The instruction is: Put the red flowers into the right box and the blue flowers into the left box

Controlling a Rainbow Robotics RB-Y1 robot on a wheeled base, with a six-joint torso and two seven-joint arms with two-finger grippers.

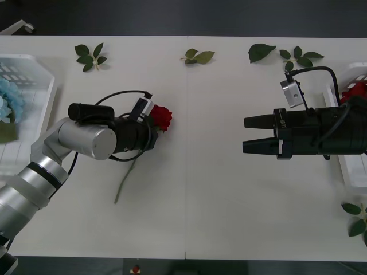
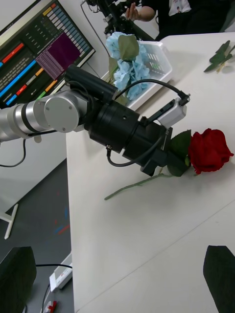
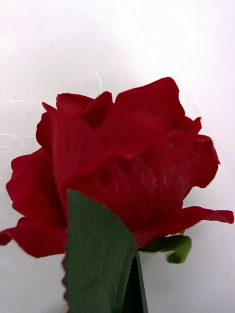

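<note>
So left end effector (image 1: pixel 153 127) pinches a rose (image 1: pixel 161 116) mid-frame; right end effector (image 1: pixel 248 134) spread, nothing between. Right wrist view catches blue flowers (image 2: pixel 123 68) boxed behind.

A: Non-task items, front view?
B: White table (image 1: pixel 229 206), seam running near-to-far down the middle. Loose green leaf sprigs: one far left (image 1: pixel 90 56), one far centre (image 1: pixel 198 56), a big single leaf (image 1: pixel 261 52) far right w/ a smaller sprig (image 1: pixel 300 57) just beside it. Another sprig (image 1: pixel 355 217) at the near right edge.
A: Anything off the table?
B: Dark floor beyond the far edge. In the right wrist view, a monitor (image 2: pixel 41 46) w/ coloured bars & a purple panel stands past the table's left end; a cable (image 2: pixel 54 268) lies on the floor below. Leaf sprig (image 2: pixel 219 56) at the far edge there too.
</note>
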